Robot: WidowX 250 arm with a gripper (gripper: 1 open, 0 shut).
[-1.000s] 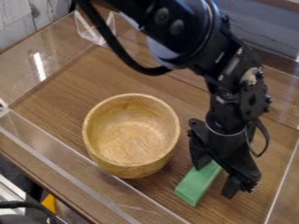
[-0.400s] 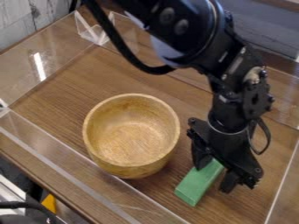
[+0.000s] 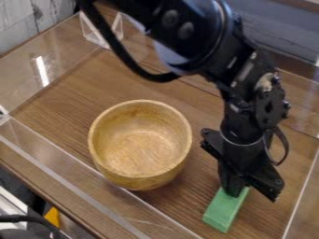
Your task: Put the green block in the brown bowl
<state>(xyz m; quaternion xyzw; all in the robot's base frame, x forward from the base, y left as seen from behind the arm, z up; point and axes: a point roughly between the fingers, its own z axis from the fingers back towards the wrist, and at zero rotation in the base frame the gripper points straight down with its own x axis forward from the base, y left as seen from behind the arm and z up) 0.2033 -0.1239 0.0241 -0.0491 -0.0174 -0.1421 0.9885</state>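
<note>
The green block (image 3: 227, 211) lies on the wooden table at the front right, just right of the brown bowl (image 3: 115, 169). My gripper (image 3: 245, 189) points straight down over the block's far end. Its black fingers have come together over that end and hide it, but they don't hold the block. The block still rests on the table. The bowl stands upright and holds nothing.
A clear plastic wall (image 3: 75, 201) runs along the front edge of the wooden table (image 3: 88, 93), with another clear panel at the back left. The black arm (image 3: 187, 42) reaches in from the top over the table's right half.
The fingers stood apart around the block and have now closed over its far end. The block has shifted slightly right and toward the front edge.
</note>
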